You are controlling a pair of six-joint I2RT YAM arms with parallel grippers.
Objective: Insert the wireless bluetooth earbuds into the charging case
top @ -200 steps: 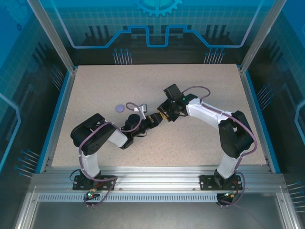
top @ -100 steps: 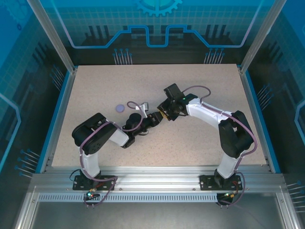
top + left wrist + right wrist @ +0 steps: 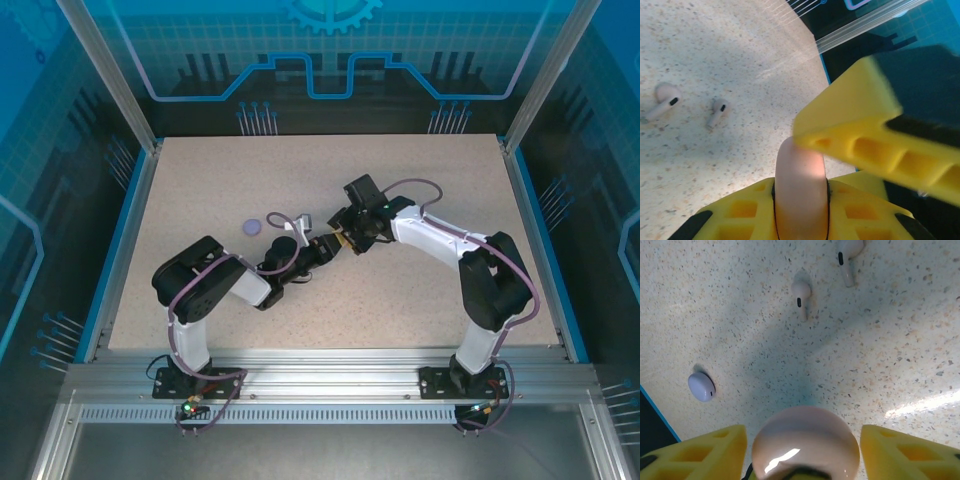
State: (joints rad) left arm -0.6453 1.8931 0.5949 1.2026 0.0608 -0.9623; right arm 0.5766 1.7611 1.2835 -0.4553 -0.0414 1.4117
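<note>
In my left wrist view, the glossy pale pink round charging case [image 3: 800, 190] runs off the bottom edge. A blurred yellow ribbed finger [image 3: 860, 125] at right hides the case's top. In my right wrist view, the top edge cuts off the upper pale pink stemmed earbud [image 3: 846, 267]. From overhead, it's too small to tell.

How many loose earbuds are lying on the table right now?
2, both pale pink, on the table: one earbud nearer the pink case, the other earbud beyond it. More may be hidden by the arms.
</note>
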